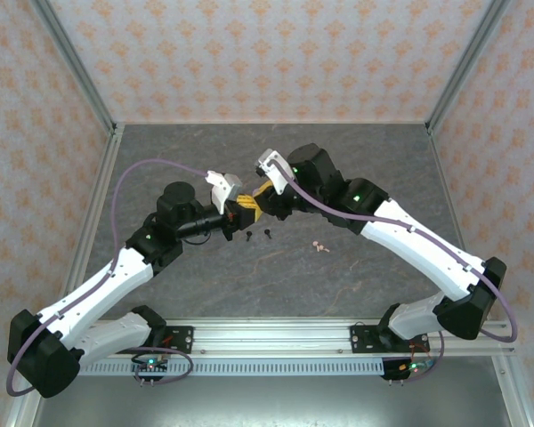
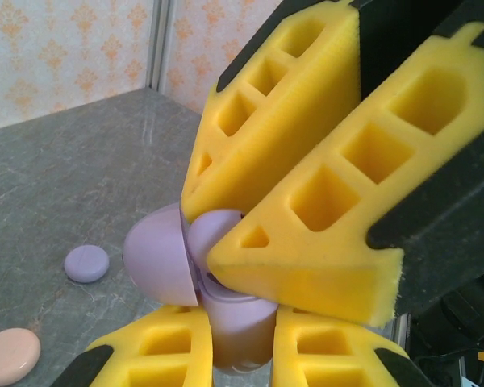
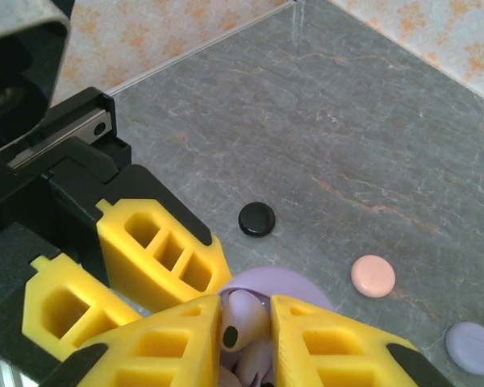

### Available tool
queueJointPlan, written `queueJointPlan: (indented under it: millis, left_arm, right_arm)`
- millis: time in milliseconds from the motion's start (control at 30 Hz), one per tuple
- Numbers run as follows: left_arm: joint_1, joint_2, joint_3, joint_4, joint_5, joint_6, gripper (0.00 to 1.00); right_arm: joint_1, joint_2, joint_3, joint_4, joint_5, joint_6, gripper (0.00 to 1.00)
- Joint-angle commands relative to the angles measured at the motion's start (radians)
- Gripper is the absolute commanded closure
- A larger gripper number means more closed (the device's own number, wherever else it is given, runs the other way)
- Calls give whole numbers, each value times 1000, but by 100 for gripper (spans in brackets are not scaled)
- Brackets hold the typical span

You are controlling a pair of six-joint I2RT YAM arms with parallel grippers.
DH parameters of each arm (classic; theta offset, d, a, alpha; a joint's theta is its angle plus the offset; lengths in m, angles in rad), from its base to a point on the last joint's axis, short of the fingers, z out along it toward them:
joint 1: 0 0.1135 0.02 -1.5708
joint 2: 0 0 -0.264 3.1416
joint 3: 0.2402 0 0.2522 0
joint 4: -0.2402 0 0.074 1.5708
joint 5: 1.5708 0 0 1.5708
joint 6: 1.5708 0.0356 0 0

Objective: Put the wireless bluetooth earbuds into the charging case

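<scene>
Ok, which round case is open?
The lilac case in the left tool, lid flipped up. The black, pink and other lilac cases lie shut on the table.

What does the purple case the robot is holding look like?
The purple case is round, smooth and lilac, like plastic. Its domed lid hangs open to one side. The left gripper clamps its base, and the right gripper is part open around a lilac earbud at its opening.
</scene>
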Motion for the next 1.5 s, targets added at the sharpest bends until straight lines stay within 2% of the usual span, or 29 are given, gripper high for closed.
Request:
queueJointPlan:
  millis: [0,167,467,667,800,1000,1167,1333,1467]
  left_arm:
    - [-4,-7,31,64,3,15,100]
    - [-3,-7,28,72,3,11,100]
    - [-3,-7,28,62,1,18,100]
    - [-7,-1,40,-8,-16,62,100]
    - [-21,-2,47,-48,-33,105,100]
    - [-34,-2,63,-96,-49,172,100]
    - [-45,0,88,-143,-70,231,100]
    - [-56,18,130,-212,-88,290,100]
    - [-61,24,134,-198,-89,292,100]
  right_arm:
    - [7,-2,36,-40,-13,12,76]
    - [7,-8,57,-39,15,23,74]
    - [-22,-5,123,-45,33,84,62]
    - [-82,-31,116,-11,-74,165,49]
    - [-128,-24,116,-51,-148,215,39]
    - [-146,2,111,-121,-174,243,21]
    - [-149,6,88,-127,-175,262,10]
    - [-156,-5,59,-115,-159,282,6]
    - [-162,-12,43,-111,-143,293,6]
